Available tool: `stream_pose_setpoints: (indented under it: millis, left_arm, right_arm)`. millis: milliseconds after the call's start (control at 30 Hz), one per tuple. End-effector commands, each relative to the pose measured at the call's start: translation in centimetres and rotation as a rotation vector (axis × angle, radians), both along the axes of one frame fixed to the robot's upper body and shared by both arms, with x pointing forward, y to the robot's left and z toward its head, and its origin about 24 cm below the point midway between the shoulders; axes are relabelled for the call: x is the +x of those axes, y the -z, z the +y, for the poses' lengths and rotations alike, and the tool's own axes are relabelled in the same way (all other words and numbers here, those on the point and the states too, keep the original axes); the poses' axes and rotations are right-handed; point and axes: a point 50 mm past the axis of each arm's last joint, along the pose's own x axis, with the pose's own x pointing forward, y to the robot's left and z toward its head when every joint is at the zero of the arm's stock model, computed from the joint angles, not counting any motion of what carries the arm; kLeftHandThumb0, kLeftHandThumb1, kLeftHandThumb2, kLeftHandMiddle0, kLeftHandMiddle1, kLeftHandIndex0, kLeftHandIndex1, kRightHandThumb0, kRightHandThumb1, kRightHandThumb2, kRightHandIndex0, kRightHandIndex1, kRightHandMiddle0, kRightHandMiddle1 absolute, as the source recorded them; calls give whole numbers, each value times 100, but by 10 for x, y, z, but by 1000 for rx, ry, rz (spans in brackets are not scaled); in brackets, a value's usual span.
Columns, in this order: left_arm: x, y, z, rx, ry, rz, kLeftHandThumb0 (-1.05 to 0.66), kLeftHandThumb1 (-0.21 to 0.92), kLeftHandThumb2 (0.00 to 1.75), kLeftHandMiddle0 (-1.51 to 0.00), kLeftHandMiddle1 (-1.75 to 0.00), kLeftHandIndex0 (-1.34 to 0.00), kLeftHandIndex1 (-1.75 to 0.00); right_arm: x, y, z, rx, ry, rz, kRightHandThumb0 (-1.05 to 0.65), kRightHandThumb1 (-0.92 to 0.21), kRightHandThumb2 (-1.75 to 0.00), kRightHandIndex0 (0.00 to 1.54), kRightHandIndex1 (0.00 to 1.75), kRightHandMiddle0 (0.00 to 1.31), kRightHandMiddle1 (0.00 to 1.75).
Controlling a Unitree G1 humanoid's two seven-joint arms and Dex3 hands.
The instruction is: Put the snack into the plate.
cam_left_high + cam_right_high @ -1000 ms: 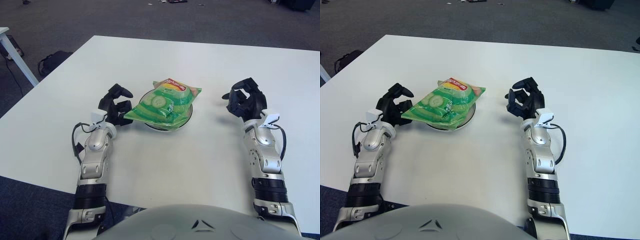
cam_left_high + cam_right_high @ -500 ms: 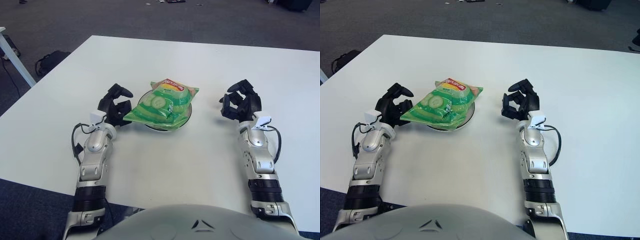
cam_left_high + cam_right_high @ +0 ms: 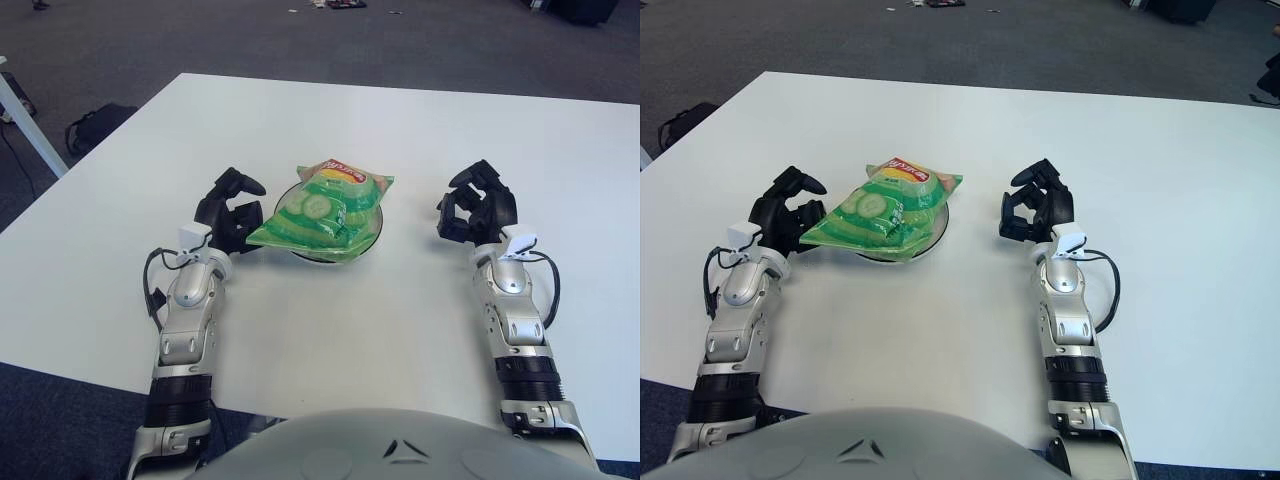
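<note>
The green snack bag [image 3: 322, 206] with cucumber pictures lies across the dark-rimmed white plate [image 3: 370, 230] near the table's middle, covering most of it. My left hand [image 3: 232, 211] is held above the table just left of the bag's left corner, with its fingers curled and holding nothing. I cannot tell whether a fingertip touches the corner. My right hand [image 3: 476, 204] is to the right of the plate and apart from it, fingers loosely curled and empty.
The white table [image 3: 400, 130] stretches far behind the plate and to both sides. Dark carpet floor lies beyond it. A black bag [image 3: 95, 125] sits on the floor at the left, near a white table leg [image 3: 30, 125].
My right hand has moved a little to the left, towards the plate. The left hand and the snack bag have stayed where they were.
</note>
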Motion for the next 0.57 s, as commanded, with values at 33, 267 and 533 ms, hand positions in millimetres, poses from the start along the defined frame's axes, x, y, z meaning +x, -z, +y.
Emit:
stream_pose_setpoints:
  millis: [33,267,533]
  left_arm:
    - [-9,26,2,1,-21,100,-43,47,112,-120,-175,-49,-175]
    - [-7,28,1,-11,-21,108,-43,48,111,-119,-175,-48,-175]
    - [-6,29,0,-27,-25,114,-43,48,111,-119,-175,-48,-175]
  right_arm:
    - [-27,57,6,95,6,212,-1,-18,-148,69,174,51,174]
    - [-24,57,7,130,-11,207,-1,-19,-146,69,172,49,175]
    - [-21,57,6,139,-23,200,-1,-18,-147,70,172,50,175]
